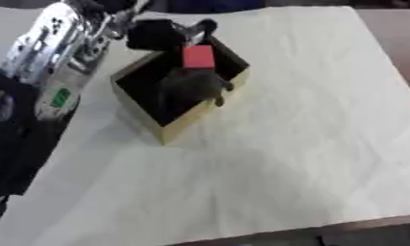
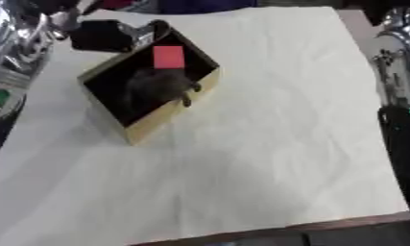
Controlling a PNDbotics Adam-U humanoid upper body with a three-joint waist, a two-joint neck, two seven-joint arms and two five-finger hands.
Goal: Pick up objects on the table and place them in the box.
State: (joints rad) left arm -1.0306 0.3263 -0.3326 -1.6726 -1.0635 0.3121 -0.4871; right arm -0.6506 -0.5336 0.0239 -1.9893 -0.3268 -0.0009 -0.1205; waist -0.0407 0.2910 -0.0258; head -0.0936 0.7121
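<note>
Left hand (image 1: 157, 34) over the box (image 1: 140, 113).
It holds nothing; the red block (image 1: 198, 56) (light, rigid, likely) lies in the box; right hand unseen.

- Both views look steeply down from the robot's head onto the table (image 1: 308, 144), facing forward; its far edge lies toward 12 o'clock, its near edge toward 6 o'clock.
- Left eye view: the box (image 1: 170, 122) sits toward 11 o'clock of centre; the left arm (image 1: 53, 53) fills the 9 to 11 o'clock margin.
- Right eye view: the same box lies further toward 10 o'clock; the right arm (image 2: 401, 86) lines the 2 to 4 o'clock margin.
- Shared ground: the box and nearly the whole table.
- Range: moderate, the table filling most of each view.
</note>
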